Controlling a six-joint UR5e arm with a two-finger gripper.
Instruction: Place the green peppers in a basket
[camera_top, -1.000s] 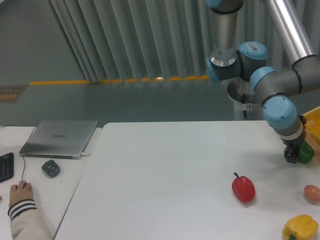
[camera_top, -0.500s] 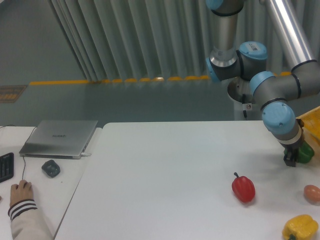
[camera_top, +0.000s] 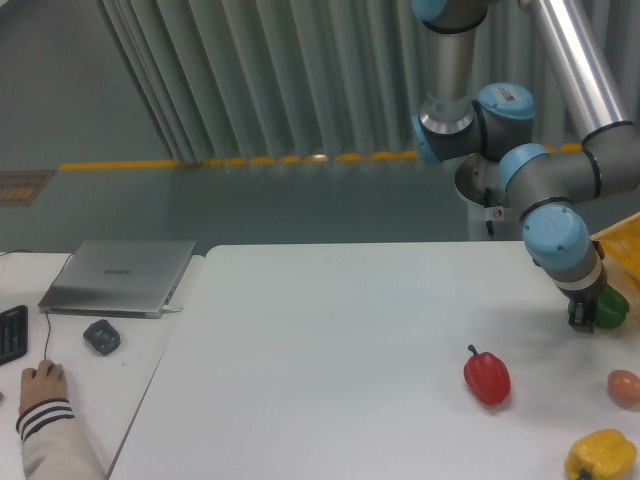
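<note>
Nearest the camera, at the table's (camera_top: 350, 340) right front edge: yellow pepper (camera_top: 600, 457), partly cut off by the frame. Just behind it, at the right edge, a small orange-pink rounded item (camera_top: 625, 387), kind not identifiable. Red pepper (camera_top: 487, 377) left of these, upright, short dark stem on top.

Green pepper (camera_top: 613, 308): only a glossy dark-to-bright green patch visible, right of the gripper (camera_top: 584, 315); lobes and stem cannot be made out. It sits near the table's right edge, pinched in the dark fingers, which are pressed against its left side. Whether it touches the tabletop cannot be told.

Basket (camera_top: 622, 247): yellow-orange corner showing at the right edge, just above and behind the pepper; lattice faintly visible.

Left side table: a hand (camera_top: 41, 384) in a striped cuff, dark mouse (camera_top: 101, 336), closed silver laptop (camera_top: 120, 276) with small lid lettering, unreadable. White tag on the arm base (camera_top: 493, 213), red mark, unreadable.
</note>
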